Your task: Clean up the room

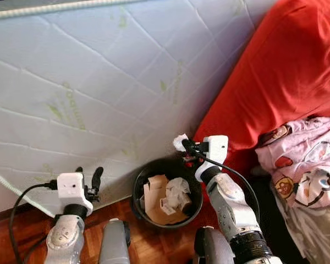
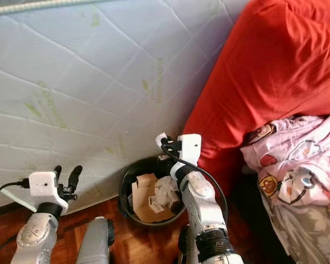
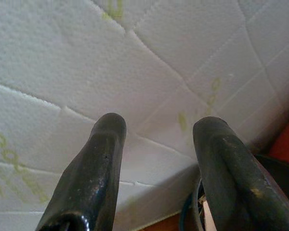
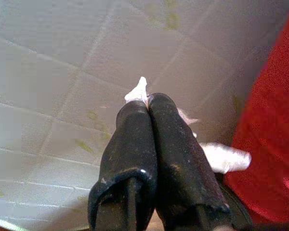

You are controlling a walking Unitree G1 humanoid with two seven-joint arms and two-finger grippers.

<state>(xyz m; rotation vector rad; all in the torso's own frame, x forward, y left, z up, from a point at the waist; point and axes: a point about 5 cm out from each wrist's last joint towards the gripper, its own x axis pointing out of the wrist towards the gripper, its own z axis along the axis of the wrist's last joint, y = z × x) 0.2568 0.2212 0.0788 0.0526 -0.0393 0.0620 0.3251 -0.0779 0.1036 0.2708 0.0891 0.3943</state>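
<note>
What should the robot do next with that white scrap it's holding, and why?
Probably open the right hand: it is shut on a white tissue scrap above the far rim of the black trash bin, which already holds cardboard and paper, so releasing should drop it in.

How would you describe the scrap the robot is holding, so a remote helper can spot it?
Find the white quilted mattress standing against the red bedding; at its foot sits a black bin of cardboard and paper. Just above the bin's rim, the right end effector pinches a small crumpled white tissue, the one scrap not in the bin.
</note>
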